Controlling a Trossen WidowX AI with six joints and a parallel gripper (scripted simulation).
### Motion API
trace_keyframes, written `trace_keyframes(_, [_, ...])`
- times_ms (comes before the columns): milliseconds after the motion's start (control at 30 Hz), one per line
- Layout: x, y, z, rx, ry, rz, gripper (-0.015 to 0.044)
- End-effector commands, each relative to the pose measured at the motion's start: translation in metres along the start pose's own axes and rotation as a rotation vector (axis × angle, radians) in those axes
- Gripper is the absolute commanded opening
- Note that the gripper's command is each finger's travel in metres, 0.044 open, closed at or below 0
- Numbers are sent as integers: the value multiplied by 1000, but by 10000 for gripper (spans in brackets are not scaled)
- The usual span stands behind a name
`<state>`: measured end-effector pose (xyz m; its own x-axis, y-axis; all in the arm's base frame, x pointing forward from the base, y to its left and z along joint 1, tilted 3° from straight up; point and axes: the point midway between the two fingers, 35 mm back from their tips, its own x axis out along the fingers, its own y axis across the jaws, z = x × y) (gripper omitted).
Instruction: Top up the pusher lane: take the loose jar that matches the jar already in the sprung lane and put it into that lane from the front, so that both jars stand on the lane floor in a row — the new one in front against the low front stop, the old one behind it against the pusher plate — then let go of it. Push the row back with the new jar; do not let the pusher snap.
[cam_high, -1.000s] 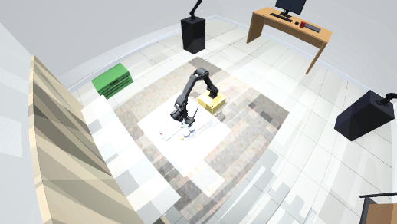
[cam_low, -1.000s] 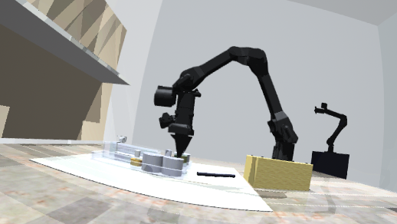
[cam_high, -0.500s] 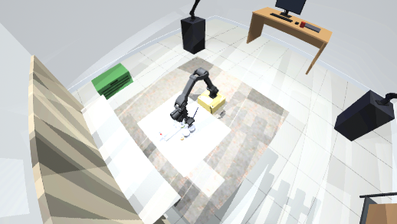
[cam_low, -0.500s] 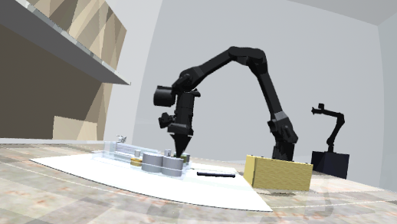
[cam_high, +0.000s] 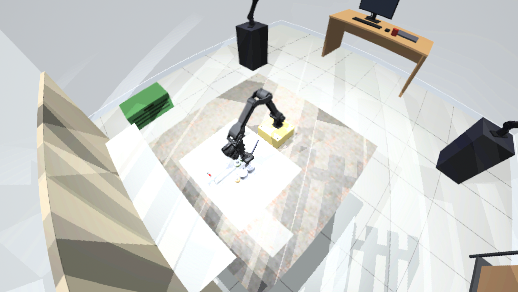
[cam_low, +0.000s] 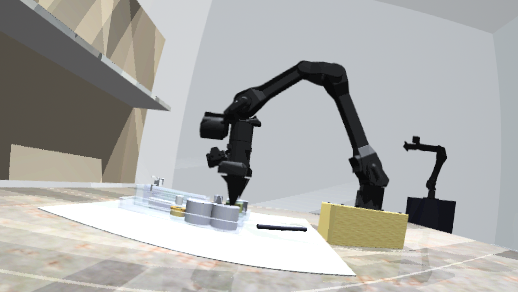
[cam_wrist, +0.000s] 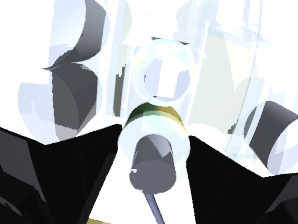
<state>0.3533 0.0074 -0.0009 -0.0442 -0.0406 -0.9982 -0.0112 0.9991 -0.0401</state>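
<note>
My gripper (cam_low: 233, 202) (cam_wrist: 154, 136) points down, shut on a jar (cam_wrist: 152, 120) with a pale round top, a dark grey knob and an olive-yellow band. The jar's olive side (cam_low: 242, 205) also shows behind the fingertips in the exterior view. In the wrist view another round pale jar (cam_wrist: 167, 79) is directly beyond the held one, in line with it, between the clear walls of the lane. The two look touching or nearly so. Glare and the see-through walls hide the front stop, the pusher plate and whether the held jar's base touches the lane floor.
Two grey jars (cam_low: 198, 212) (cam_low: 225, 218) stand close beside the lane, with a low gold-coloured item (cam_low: 177, 211) (cam_high: 238, 180) near them. Another grey round piece (cam_wrist: 270, 132) is at the wrist view's right. A dark pen-like rod (cam_low: 281, 228) (cam_high: 255, 147) lies towards the yellow base block (cam_low: 365, 227).
</note>
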Motion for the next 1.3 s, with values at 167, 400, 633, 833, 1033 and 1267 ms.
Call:
trace_keyframes(167, [2,1,9,1,-30,4,0])
trace_keyframes(400, [5,1,9,1,-30,4,0])
trace_keyframes(633, [8,1,8,1,-30,4,0])
trace_keyframes(833, [10,1,8,1,-30,4,0])
trace_keyframes(1033, [12,1,8,1,-30,3,0])
trace_keyframes(1267, [15,1,7,1,-30,3,0])
